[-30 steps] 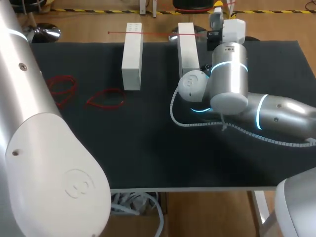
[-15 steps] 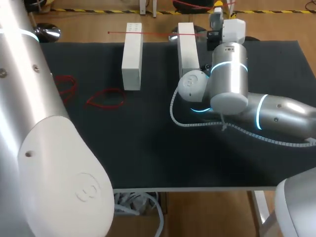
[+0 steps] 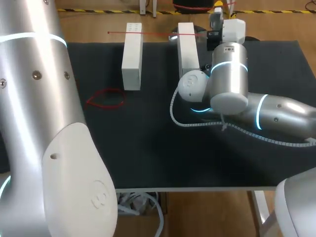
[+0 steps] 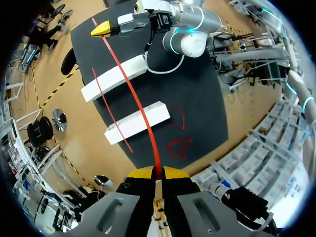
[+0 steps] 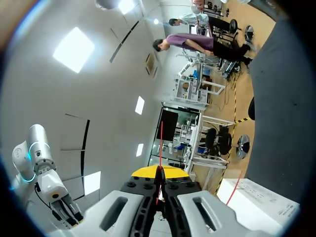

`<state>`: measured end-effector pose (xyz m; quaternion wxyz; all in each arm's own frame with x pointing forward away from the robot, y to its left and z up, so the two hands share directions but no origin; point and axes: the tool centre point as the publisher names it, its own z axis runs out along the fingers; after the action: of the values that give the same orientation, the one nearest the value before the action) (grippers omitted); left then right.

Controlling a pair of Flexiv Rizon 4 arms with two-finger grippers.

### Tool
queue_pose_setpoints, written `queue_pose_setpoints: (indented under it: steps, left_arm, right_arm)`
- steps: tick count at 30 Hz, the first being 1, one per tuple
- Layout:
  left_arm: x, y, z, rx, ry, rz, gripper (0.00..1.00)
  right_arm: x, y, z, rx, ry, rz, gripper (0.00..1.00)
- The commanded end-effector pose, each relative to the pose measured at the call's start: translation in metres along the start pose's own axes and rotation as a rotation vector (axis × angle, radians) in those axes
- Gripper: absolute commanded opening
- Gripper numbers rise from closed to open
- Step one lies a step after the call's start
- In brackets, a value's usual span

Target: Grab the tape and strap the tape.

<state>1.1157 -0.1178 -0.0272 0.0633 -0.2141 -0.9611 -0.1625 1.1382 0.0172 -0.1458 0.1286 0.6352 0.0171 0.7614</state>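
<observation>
A red tape (image 4: 138, 106) runs taut between my two grippers, passing above the two white blocks. My left gripper (image 4: 157, 173) is shut on one end, high over the table. The right gripper (image 4: 104, 29), past the far block, is shut on the other end. In the right wrist view the right gripper (image 5: 160, 172) pinches the tape (image 5: 161, 140), which leads straight ahead. A second red strip (image 3: 148, 33) lies across the far ends of the left block (image 3: 132, 54) and right block (image 3: 187, 47). In the head view my left gripper is hidden; the right gripper (image 3: 217, 9) sits beyond the right block.
A red loop (image 3: 105, 98) lies on the black mat (image 3: 158, 148); the left wrist view shows two such loops (image 4: 176, 116) (image 4: 178, 147). My left arm (image 3: 49, 123) fills the head view's left side. The right arm (image 3: 232, 84) and its cable lie over the mat's right half.
My left arm has swung rightward in the head view and now covers the red loop at the far left. The right arm, blocks and strip have not moved.
</observation>
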Motion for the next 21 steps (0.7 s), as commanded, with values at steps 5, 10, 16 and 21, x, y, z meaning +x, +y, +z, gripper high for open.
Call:
queue_pose_setpoints:
  steps: [5,10,16,21]
  left_arm:
    - [-0.004,0.007,0.008,0.065,0.175,-0.11,0.0]
    - [-0.003,0.004,0.013,0.106,0.157,-0.173,0.0]
    - [-0.003,-0.007,0.018,0.132,0.158,-0.173,0.0]
    - [-0.006,-0.011,0.015,0.109,0.127,-0.192,0.0]
  right_arm:
    - [0.001,0.0,0.0,0.0,-0.005,-0.001,0.0]
    - [0.001,0.0,0.0,0.0,-0.005,-0.001,0.0]
    - [0.001,0.0,0.0,0.0,-0.005,-0.001,0.0]
    - [0.001,0.0,0.0,0.0,-0.005,-0.001,0.0]
